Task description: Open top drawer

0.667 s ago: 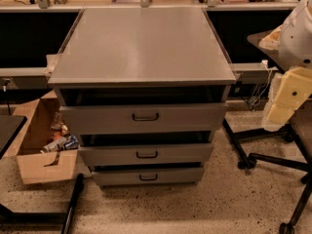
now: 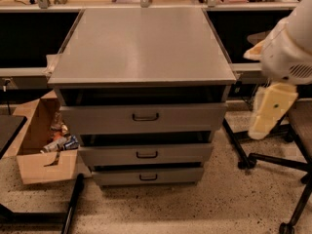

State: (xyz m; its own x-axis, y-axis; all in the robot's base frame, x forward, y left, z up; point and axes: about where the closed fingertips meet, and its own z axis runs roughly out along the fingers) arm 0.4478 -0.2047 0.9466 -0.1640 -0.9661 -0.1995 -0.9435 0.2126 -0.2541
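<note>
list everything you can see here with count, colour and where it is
cabinet top: 1, grey, centre
top drawer: 1, grey, just under the cabinet top, dark loop handle at centre
narrower drawers: 2, grey, stacked below the top drawer
cardboard box: 1, brown, floor left of the cabinet, small items inside
chair base: at least 1, black, floor at right
robot arm: 1, white, right edge
gripper: 1, cream, hanging right of the top drawer, apart from it

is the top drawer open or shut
Top drawer partly open: dark gap behind its front. Gripper hangs right of it, apart.
</note>
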